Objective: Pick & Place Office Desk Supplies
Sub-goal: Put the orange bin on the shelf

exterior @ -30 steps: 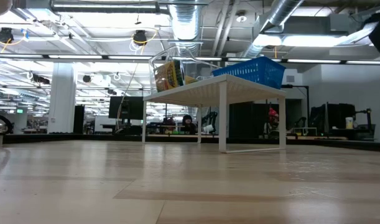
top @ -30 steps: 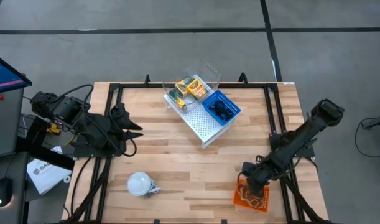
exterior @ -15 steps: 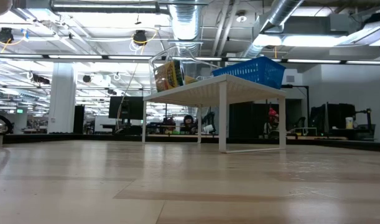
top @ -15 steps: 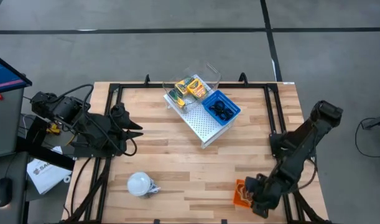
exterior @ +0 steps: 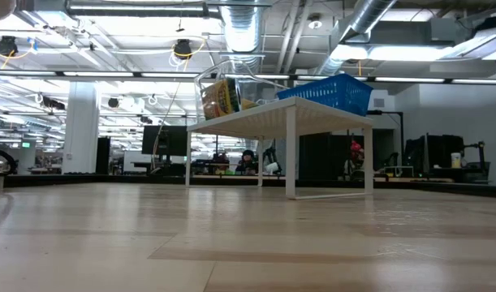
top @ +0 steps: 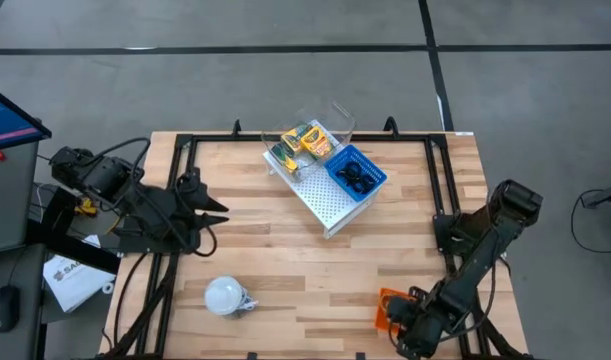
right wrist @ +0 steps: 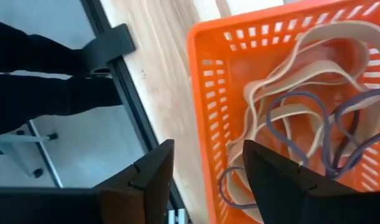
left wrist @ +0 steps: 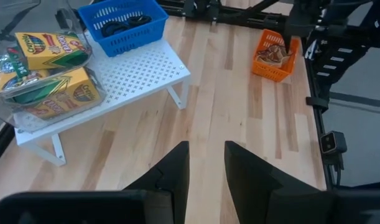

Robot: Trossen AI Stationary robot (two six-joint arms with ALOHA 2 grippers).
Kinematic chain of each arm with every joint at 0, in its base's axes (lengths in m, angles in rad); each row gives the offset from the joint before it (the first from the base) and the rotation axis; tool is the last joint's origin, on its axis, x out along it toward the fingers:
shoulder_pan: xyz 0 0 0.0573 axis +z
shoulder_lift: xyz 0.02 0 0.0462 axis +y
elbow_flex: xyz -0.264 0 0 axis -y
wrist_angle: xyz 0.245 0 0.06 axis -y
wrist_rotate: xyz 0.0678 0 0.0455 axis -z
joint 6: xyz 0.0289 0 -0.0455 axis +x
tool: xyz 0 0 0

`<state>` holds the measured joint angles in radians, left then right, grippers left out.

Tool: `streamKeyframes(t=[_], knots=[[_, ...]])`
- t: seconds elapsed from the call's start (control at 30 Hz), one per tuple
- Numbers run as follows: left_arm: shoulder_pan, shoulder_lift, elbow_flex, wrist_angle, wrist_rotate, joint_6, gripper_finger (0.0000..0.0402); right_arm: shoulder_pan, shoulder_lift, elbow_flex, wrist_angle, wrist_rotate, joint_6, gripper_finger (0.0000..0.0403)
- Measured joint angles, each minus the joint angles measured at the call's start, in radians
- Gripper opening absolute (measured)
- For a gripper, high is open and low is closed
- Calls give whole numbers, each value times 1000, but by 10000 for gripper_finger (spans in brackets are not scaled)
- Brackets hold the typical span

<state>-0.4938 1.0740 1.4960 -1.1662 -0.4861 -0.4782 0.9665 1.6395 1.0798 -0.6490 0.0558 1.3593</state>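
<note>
Now the right gripper (right wrist: 205,171) hangs over the near right corner of the bench (top: 265,250), just above the edge of an orange basket (top: 388,308). Its two dark fingers (right wrist: 145,169) stand apart w/ nothing between them, so it's open and holds nothing. Inside the orange basket lie thin tan rubber bands (right wrist: 301,68) and a few darker loops (right wrist: 345,124), all tangled together.

The left gripper (left wrist: 206,155) waits at the left side of the bench, up off the wood. Its fingers show only a thin gap and nothing is in it; can't tell for sure if it's shut.

Near the far middle of the bench stands a white shelf w/ holes (top: 325,205). On it sits a clear tub (top: 330,118) w/ yellow-and-green crayon boxes (left wrist: 43,50) in it. Right beside the tub, also on the shelf, is a blue basket (left wrist: 118,34) w/ small black rings (left wrist: 121,22) inside. From the low view the shelf stands on thin white legs, w/ the blue basket and crayon boxes on top.

A white round bulb thing (top: 225,296) lies on the bench near the front left, well apart from the shelf and the orange basket.
</note>
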Motion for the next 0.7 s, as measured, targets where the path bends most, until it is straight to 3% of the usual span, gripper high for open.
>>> streamKeyframes(t=[0.57, 0.7], knots=[[-46, 0, 0, 0, 0, -26, 92, 19, 88, -21, 55, -5, 33, 182], [-46, 0, 0, 1, 1, -21, 92, 5, 103, -22, 33, -6, 32, 155]])
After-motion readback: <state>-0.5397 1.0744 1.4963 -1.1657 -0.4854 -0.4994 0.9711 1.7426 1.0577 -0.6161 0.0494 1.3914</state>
